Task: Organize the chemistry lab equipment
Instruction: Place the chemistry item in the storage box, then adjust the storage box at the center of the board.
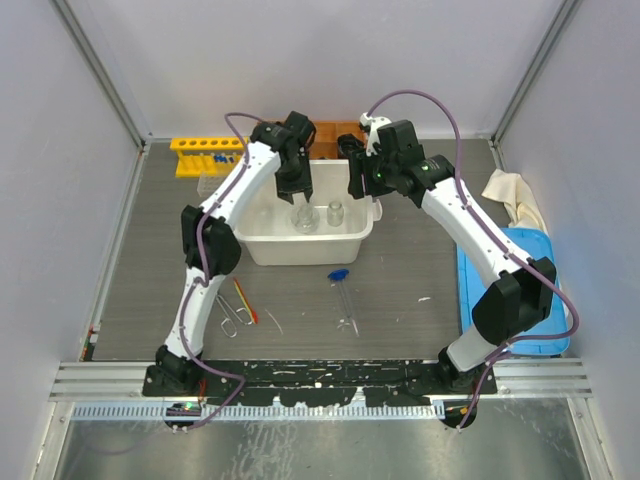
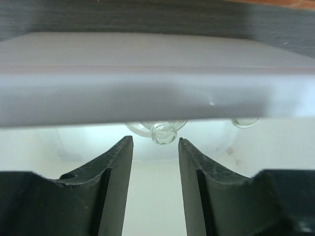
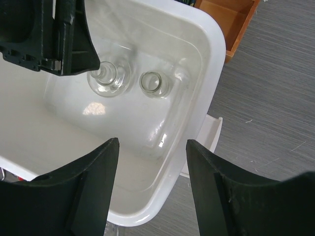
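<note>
The chemistry lab equipment sat in three places on the grey table (image 1: pixel 420 270). Two small clear glass flasks stood upright in the white tub (image 1: pixel 262 245) at the middle, the left-hand flask (image 1: pixel 305 220) close beside the right-hand flask (image 1: pixel 335 211), though I could not tell if they touched. At the far left corner was the yellow six-hole tube rack (image 1: pixel 205 157), with blue-capped test tubes (image 1: pixel 224 157) at its right end; I couldn't tell whether they sat in the holes. In front of the tub, on the near side, lay the metal tongs (image 1: pixel 228 310) with the thin red-orange stick (image 1: pixel 245 301) just beside them, and the blue-bulb dropper (image 1: pixel 340 276) well apart to the right.

The left gripper (image 2: pixel 155 142) hung inside the tub just above the left-hand flask, its fingers spread and nothing between them, the flask's mouth showing beyond the tips. The right gripper (image 3: pixel 152 142) hovered over the tub's right end, fingers wide apart and empty. An orange-brown box (image 1: pixel 335 132) stood behind the tub.
</note>
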Robot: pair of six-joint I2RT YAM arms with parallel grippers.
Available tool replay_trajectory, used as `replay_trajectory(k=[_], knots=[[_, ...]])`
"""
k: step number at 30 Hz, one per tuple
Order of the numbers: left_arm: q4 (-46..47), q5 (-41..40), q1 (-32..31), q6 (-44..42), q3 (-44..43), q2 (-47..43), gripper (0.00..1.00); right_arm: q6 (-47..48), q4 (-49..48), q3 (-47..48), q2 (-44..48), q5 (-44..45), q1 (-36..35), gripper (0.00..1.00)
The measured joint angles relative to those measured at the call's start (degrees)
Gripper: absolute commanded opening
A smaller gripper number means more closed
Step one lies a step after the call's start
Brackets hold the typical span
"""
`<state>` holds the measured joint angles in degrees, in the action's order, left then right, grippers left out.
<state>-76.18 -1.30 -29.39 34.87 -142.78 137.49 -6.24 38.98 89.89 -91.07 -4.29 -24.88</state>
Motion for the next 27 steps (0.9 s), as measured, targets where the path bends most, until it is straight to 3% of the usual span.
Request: replay_trajectory(k=[20,25,27], knots=[[10.1,1.7,0.0,0.4,2.8,-13.1,0.4,0.0,0.0,0.0,0.7,0.5,0.0,0.63],[14.4,3.1,0.0,-0.3,10.3,-21.7,0.32,-0.1,0.5,-1.8,5.6,2.6,0.0,0.61],[16.5,3.4,0.0,-0.9,14.4,-25.7,0.25,-0.3,1.5,-3.7,9.2,3.4,0.0,0.56]])
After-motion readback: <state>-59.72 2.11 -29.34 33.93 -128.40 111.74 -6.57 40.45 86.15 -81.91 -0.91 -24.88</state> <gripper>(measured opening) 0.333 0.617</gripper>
